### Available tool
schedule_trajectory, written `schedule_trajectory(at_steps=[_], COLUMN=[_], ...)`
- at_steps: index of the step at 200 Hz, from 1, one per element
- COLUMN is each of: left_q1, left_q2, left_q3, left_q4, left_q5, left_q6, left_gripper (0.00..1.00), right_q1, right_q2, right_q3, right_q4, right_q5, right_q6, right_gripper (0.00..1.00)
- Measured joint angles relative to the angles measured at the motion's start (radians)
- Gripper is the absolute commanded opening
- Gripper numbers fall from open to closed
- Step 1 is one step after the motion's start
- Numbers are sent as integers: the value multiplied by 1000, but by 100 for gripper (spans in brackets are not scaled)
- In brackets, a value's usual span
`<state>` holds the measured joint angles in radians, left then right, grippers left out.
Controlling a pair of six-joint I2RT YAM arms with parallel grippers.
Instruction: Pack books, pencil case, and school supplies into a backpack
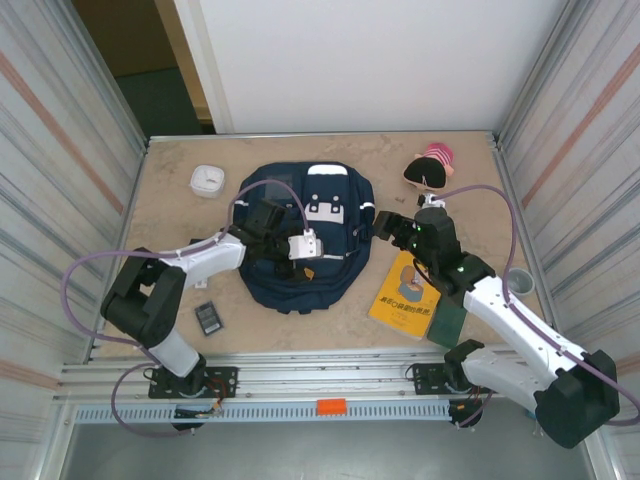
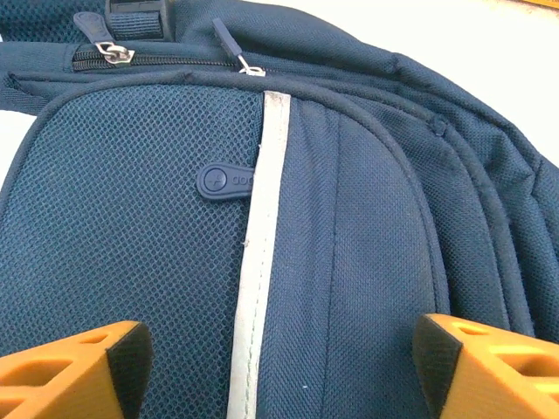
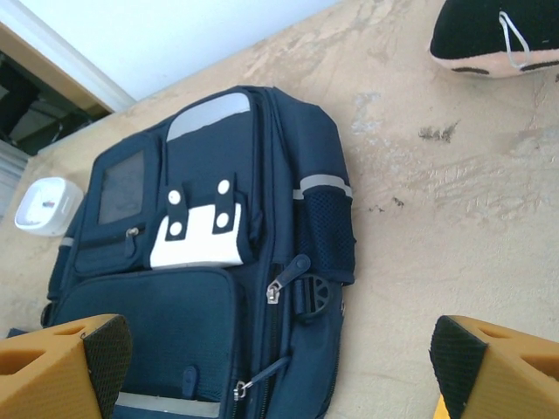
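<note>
The navy backpack (image 1: 300, 225) lies flat in the middle of the table, zips closed. My left gripper (image 1: 300, 258) hovers open just over its lower front pocket, with the mesh and a pale stripe (image 2: 258, 262) between the orange fingers (image 2: 79, 367). At the pack's right side my right gripper (image 1: 388, 225) is open, straddling the side zip pull (image 3: 275, 292) and bare table. The yellow book (image 1: 405, 295) and the green book (image 1: 447, 322) lie right of the pack. A flat black rectangle (image 1: 208, 318) lies at the left front. The black and pink pencil case (image 1: 430, 165) sits at the back right.
A white rounded box (image 1: 207, 180) rests at the back left. A grey cup (image 1: 520, 283) stands by the right wall. Corrugated walls close in both sides of the table (image 1: 480, 200). A metal rail runs along the near edge.
</note>
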<state>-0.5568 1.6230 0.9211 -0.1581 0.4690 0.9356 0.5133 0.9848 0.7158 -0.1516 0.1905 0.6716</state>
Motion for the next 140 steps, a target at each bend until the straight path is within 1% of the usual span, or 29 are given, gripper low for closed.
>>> schedule_trajectory(at_steps=[37,63,90,105,117,127,135,140], left_q1=[-6,-26,-28,-28,-34,-36,-41,-46], left_q2=[0,0,-8,-7,-6,2,10,17], left_q3=[16,13,-16,-21,-21,-21,-21,-21], left_q4=[-23,-31,-11,4,27,48,58,66], left_q5=[36,36,35,15,-28,-62,-84,-100], left_q6=[10,10,4,-6,-18,-25,-29,-32], left_gripper=[83,83,83,83,83,79,72,65], right_q1=[0,0,0,0,0,0,0,0], right_q2=[0,0,4,19,33,39,40,40], right_q3=[-3,-8,-9,-9,-9,-9,-9,-9], right_q4=[1,0,8,16,16,16,16,16], right_q5=[0,0,-1,-4,-5,-5,-5,-5], right_q6=[0,0,0,0,0,0,0,0], right_gripper=[90,90,90,90,90,90,90,90])
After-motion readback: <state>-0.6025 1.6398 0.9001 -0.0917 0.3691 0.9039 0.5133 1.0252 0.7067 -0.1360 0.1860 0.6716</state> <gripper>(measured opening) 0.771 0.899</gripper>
